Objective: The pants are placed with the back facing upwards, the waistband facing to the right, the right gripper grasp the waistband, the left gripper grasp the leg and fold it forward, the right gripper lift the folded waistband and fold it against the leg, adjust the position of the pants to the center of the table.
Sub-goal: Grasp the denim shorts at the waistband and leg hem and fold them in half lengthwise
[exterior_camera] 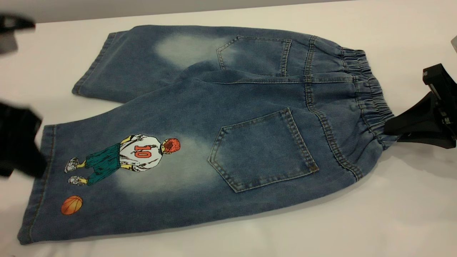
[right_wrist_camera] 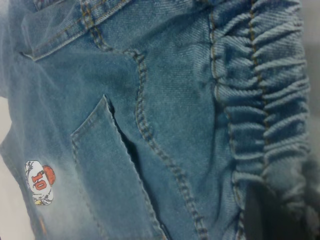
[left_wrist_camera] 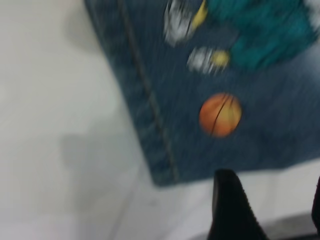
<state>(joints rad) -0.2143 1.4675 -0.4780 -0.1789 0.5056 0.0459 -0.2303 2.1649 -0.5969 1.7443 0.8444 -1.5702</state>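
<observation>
The pants (exterior_camera: 221, 125) lie flat on the table (exterior_camera: 392, 221), back pockets up. Their gathered waistband (exterior_camera: 367, 96) is at the right. My right gripper (exterior_camera: 391, 129) is shut on the near corner of the waistband (right_wrist_camera: 260, 100), and denim folds over one dark finger (right_wrist_camera: 265, 215). The printed leg (exterior_camera: 117, 178) with the player and orange basketball (left_wrist_camera: 220, 115) reaches toward the front left. My left gripper (exterior_camera: 34, 164) hovers, blurred, at this leg's hem. It is open (left_wrist_camera: 270, 200) over bare table just past the hem corner, and one finger (left_wrist_camera: 230, 210) shows clearly.
The plain leg (exterior_camera: 135, 60) lies behind the printed one, hem toward the far left. A dark part of the left arm (exterior_camera: 12, 30) hangs at the upper left corner. White tabletop surrounds the pants on all sides.
</observation>
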